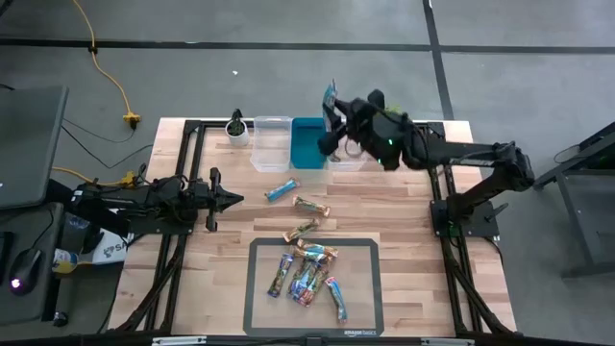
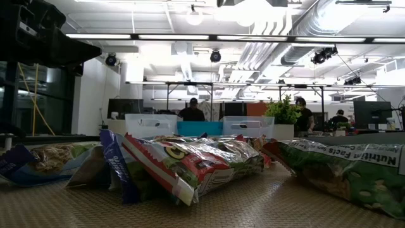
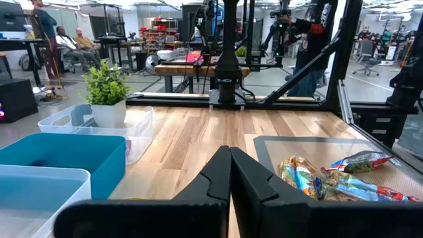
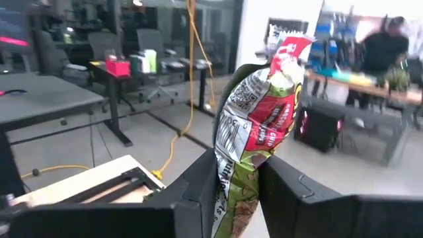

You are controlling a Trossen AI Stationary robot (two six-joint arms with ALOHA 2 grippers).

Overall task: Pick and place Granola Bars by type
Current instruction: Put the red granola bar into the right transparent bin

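High view, looking straight down: the light wooden slatted table (image 1: 384, 207) carries a row of three plastic bins at its far edge, a clear one (image 1: 271, 144), a solid teal-blue one (image 1: 308, 142) and a second clear one (image 1: 348, 159) partly under the right arm. The right gripper (image 1: 332, 120) hangs over the seam between the teal-blue bin and that second clear bin, its fingers clamped on a red-and-green shiny-wrapped granola bar (image 4: 254, 132). In the right wrist view the bar stands between the two dark fingers (image 4: 198, 182), its long axis running straight out past the tips, the lower end pinched and the upper end free. The coming drop seems to turn on which bin lies directly below the fingers; from above the teal-blue one looks closest, but that is hard to tell.

The dark-rimmed grey mat (image 1: 360, 288) at the near edge holds the heap of remaining shiny-wrapped bars (image 1: 307, 274), well behind and below the right fingers. Three bars, a blue one (image 1: 282, 190), a brown one (image 1: 311, 206) and a third just at the mat's far edge, lie between mat and bins.

The left gripper (image 1: 231, 199), fingers pressed together and empty, waits low over the table's left side, nearer the heap than the right.
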